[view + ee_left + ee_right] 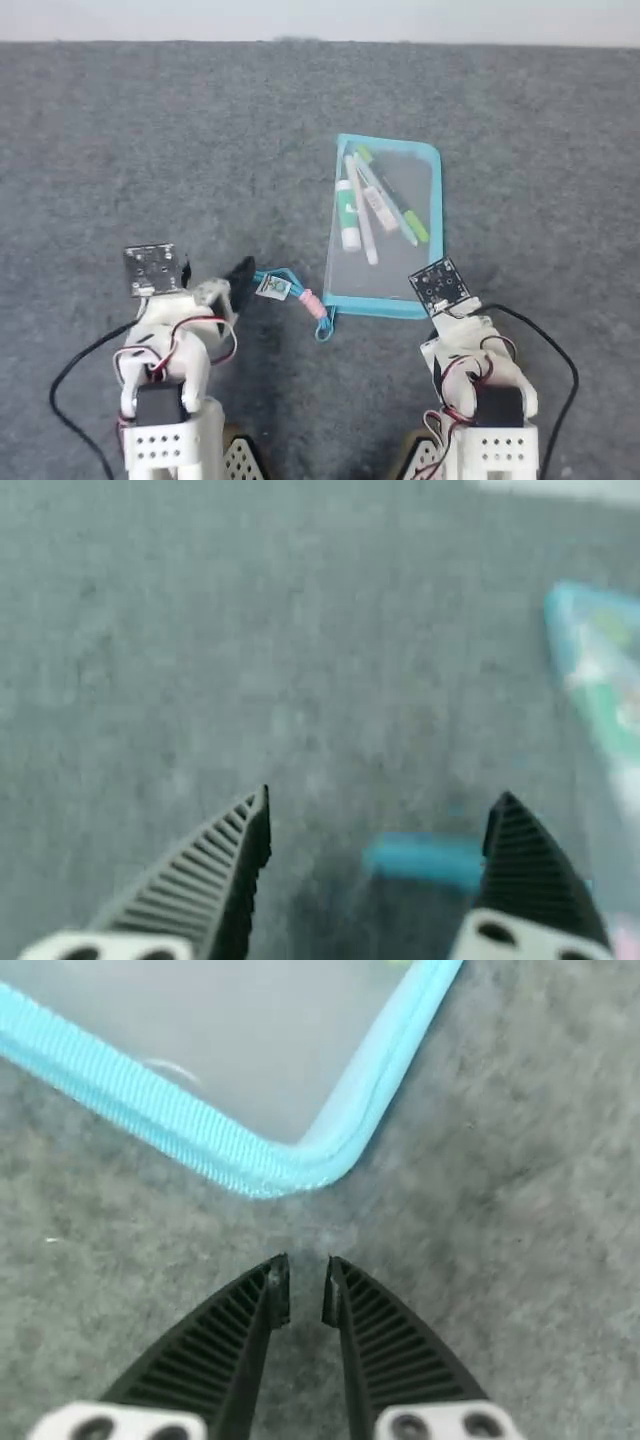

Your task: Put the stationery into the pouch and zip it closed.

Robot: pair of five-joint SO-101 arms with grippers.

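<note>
High view: a clear pouch [436,210] with blue trim lies flat on the grey felt table [150,130], right of centre, just beyond the right arm.
Stationery: pens [372,205] and a white tube with a green label [348,215] are all inside the pouch, bunched toward its far end.
Pull strap: a blue strap [288,282] with a small tag [272,288] and a pink piece [312,300] runs left from the pouch's near-left corner, straight at the left arm.
Left gripper [385,792]: spread wide, holding nothing. The strap's end lies on the felt between the jaws, closer to one finger (not centred, folks).
Right gripper [305,1285]: pinched almost together on nothing, low over the felt just near of the pouch's near-right corner, apart from the trim.
Zip: too fine to read, so I cannot tell whether it is run shut.
Step in hand: loading looks done. By my reckoning this is the zip stage, with the left arm lined up on the strap.
Risk one: if the jaws close off-centre, the nearer finger nudges the strap aside. A flat ribbon on felt is easy to miss.
Risk two: if the strap is pulled with the pouch unpinned, the light pouch likely slides left and the zip never runs. The right gripper isn't on it.
</note>
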